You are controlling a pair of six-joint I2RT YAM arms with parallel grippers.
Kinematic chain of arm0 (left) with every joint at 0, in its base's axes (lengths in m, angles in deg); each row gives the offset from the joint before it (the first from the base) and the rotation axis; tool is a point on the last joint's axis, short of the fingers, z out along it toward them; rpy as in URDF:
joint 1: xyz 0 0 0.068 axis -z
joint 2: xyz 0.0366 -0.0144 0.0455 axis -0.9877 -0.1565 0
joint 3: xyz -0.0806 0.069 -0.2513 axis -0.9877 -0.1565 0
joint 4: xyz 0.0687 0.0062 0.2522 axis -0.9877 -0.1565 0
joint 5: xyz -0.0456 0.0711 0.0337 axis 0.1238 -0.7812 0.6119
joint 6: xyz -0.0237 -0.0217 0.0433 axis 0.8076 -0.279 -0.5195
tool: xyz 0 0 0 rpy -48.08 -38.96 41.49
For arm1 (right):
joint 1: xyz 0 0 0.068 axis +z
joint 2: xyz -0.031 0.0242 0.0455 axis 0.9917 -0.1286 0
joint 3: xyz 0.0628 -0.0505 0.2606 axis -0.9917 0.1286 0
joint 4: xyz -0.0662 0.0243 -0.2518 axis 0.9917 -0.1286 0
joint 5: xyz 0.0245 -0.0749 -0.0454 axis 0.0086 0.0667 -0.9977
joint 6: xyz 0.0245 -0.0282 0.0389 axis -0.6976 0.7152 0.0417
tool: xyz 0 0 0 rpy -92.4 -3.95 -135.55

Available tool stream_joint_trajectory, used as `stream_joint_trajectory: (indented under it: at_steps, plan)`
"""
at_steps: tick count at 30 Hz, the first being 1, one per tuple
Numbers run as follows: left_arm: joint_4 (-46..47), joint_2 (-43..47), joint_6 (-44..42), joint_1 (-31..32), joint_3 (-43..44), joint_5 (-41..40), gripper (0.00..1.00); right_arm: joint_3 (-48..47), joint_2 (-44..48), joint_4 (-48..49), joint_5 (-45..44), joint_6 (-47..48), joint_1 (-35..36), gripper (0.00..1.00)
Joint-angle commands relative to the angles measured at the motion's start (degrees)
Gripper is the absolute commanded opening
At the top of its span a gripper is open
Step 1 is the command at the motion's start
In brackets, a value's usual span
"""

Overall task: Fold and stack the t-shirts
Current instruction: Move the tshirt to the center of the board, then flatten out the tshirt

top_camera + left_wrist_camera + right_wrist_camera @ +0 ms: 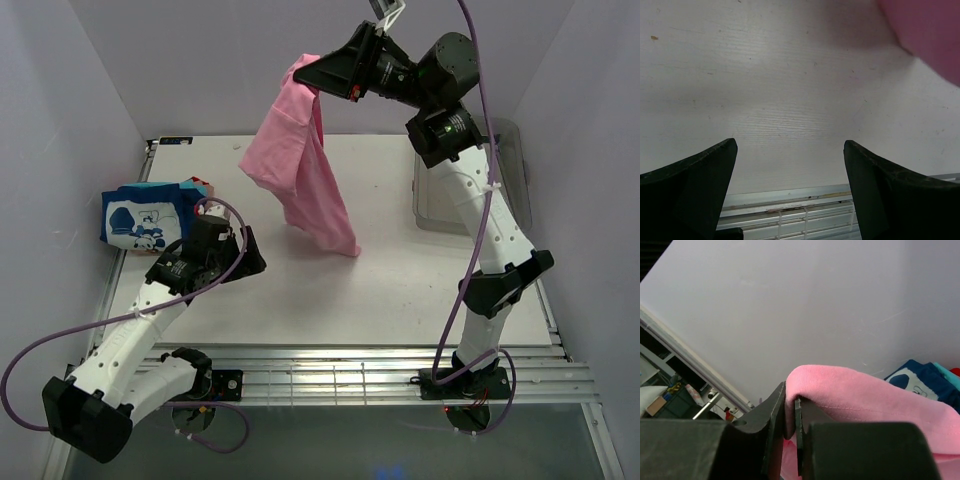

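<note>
Right gripper (320,78) raised high above the white table (400,290), its fingers clamped on an upper fold of the plain pink short-sleeved cloth t-shirt (300,165). The garment hangs below the gripper, lower corner down at the tabletop near centre; contact cannot be confirmed. Left gripper (252,262) sits low over the table, fingers spread apart and holding nothing, with the pink corner near it on its right. The stack of folded t-shirts (148,215), topmost blue with white cartoon print, lies at the table's left edge

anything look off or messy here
Only the pink t-shirt: it dangles bunched and twisted from the right pincer above the table, gripped at one edge. The folded t-shirt stack at left looks tidy. Nothing seems damaged.
</note>
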Motion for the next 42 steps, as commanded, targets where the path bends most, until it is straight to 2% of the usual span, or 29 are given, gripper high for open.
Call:
stream_joint_trajectory:
  at_steps: [1,4,5,7,8,9,11,12,14,15,17,18,21,22,25,27,29,31,32,34,37,42]
  plan:
    - [1.77,-0.82,0.28,-0.04,1.55,0.63,0.98,-1.37,0.28,9.3,2.45,-6.07,0.42,0.15]
    - [2.29,-0.47,0.8,-0.12,1.46,0.36,0.98,3.98,3.79,5.2,2.46,-2.3,0.6,0.14]
    - [2.47,-0.39,0.98,-0.12,1.28,0.28,0.98,8.79,5.11,3.35,2.2,-0.72,0.6,0.14]
    - [2.91,0.32,1.51,-0.12,1.46,-0.25,0.98,15.22,10.64,-2.7,-0.95,6.21,0.6,0.13]
    - [3.09,0.58,2.03,-0.12,1.55,-0.51,0.98,19.34,12.83,-10.04,-2.97,8.76,0.6,0.13]
    - [3.17,0.76,2.21,-0.12,1.72,-0.86,0.98,28.69,17.82,-13.25,-8.04,13.22,0.6,0.13]
    - [3.17,0.93,2.74,-0.12,2.86,-2.18,0.98,38.58,22.85,-21.49,-14.12,16.59,0.42,0.12]
    - [3.09,0.76,2.74,-0.12,3.39,-2.45,0.98,46.72,26.96,-24.5,-21.2,17.83,0.25,0.11]
    - [2.74,-0.46,2.3,-0.12,5.32,-2.97,0.98,53.19,30.77,-29.96,-27.39,19.07,-0.1,0.1]
    - [2.56,-1.08,1.95,-0.12,6.02,-3.15,0.98,57.05,33.74,-35.72,-33.52,19.07,-0.1,0.1]
    - [1.86,-3.18,1.34,-0.12,7.87,-3.59,0.98,58.75,35.79,-41.82,-38.48,19.15,-0.1,0.1]
    - [1.51,-3.89,0.72,-0.12,8.31,-3.85,0.98,58.41,36.75,-48.55,-42.33,19.25,-0.19,0.1]
    - [1.15,-7.31,-0.42,-0.12,9.19,-4.38,0.98,57.36,35.89,-58.6,-49.28,19.77,-0.1,0.1]
    - [0.72,-8.55,-1.12,-0.12,9.45,-4.38,0.98,57.35,35.27,-64.81,-50.27,19.69,-0.1,0.1]
    - [-1.21,-16.09,-2.35,-0.12,11.56,-4.12,0.98,59.54,32.55,-72.32,-50.81,20.12,-0.02,0.11]
    - [-2.44,-20.84,-2.97,-0.12,14.53,-4.64,0.98,64.19,31.49,-73.14,-49.41,20.91,0.77,0.15]
    - [-5.16,-28.75,-3.59,-0.12,17.09,-6.57,0.98,68.31,30.96,-73.83,-48.87,21.35,1.12,0.41]
    - [-9.36,-36.98,-2.72,-0.47,21.92,-11.38,0.98,69.13,30.26,-74.63,-50.09,21.44,2.0,0.62]
    - [-9.83,-38.86,-2.54,-0.65,23.33,-13.15,0.98,68.7,30.08,-74.89,-50.97,21.44,2.27,0.66]
    - [-7.83,-40.98,-2.45,-2.23,25.44,-14.57,0.98,67.9,30.26,-74.11,-50.8,21.88,2.45,0.7]
    - [-2.21,-42.74,-2.97,-5.83,27.03,-12.21,0.98,66.14,29.91,-72.35,-50.71,22.58,2.53,0.7]
    - [0.1,-48.89,-3.76,-7.95,31.69,-11.07,0.97,67.45,27.54,-67.88,-52.29,23.29,2.45,0.68]
